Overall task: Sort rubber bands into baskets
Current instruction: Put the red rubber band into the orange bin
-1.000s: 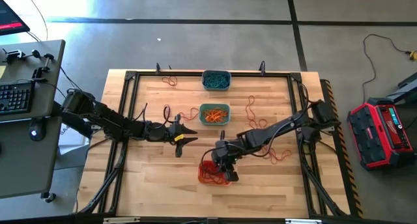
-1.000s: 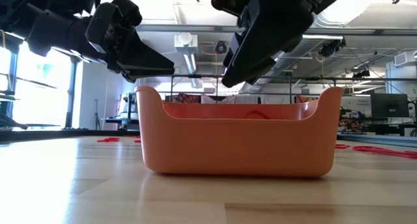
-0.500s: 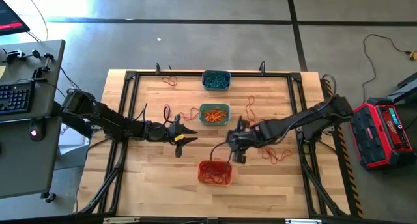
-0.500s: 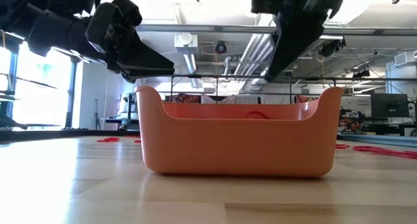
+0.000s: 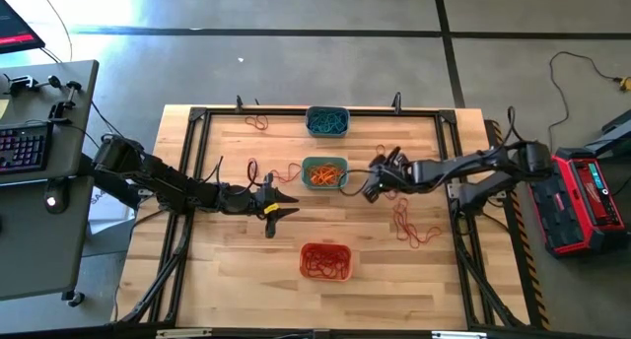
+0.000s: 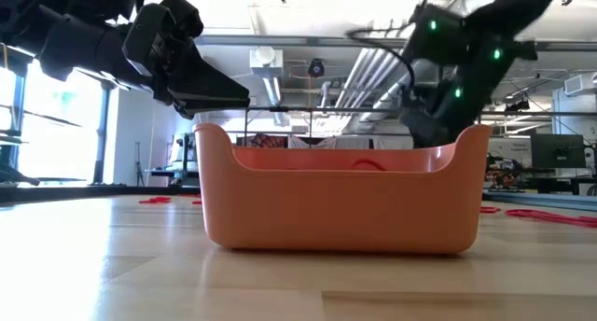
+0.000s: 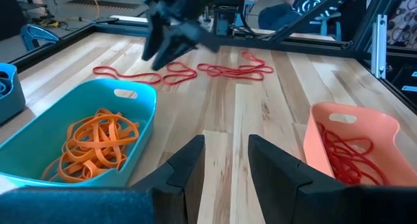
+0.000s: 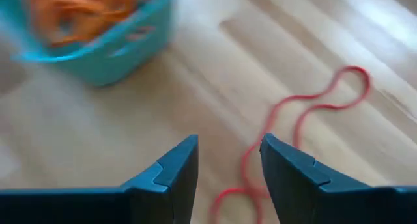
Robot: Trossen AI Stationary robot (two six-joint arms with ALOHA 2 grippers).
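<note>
Three baskets stand in a row down the table's middle: a grey-blue one (image 5: 326, 121) holding teal rubber bands, a teal-green one (image 5: 323, 172) holding orange bands, and an orange one (image 5: 325, 262) holding red bands. Loose red rubber bands (image 5: 409, 226) lie flat on the wood on the right, and more (image 5: 258, 122) lie at the far left. My right gripper (image 5: 371, 189) is open just right of the teal-green basket, tipped down over a red band (image 8: 306, 120) without touching it. My left gripper (image 5: 286, 203) is open and empty, left of the baskets.
A black metal frame (image 5: 197, 117) runs around the table's edges. Bare wood lies between the teal-green and orange baskets. In the left wrist view the red bands (image 7: 195, 71) lie beyond the teal-green basket (image 7: 78, 142), under my right gripper (image 7: 169, 45).
My right gripper has left the orange basket. It has swung toward the table's far and right side, turning as it went, and now stands beside the teal-green basket above the loose red bands. The baskets have not moved.
</note>
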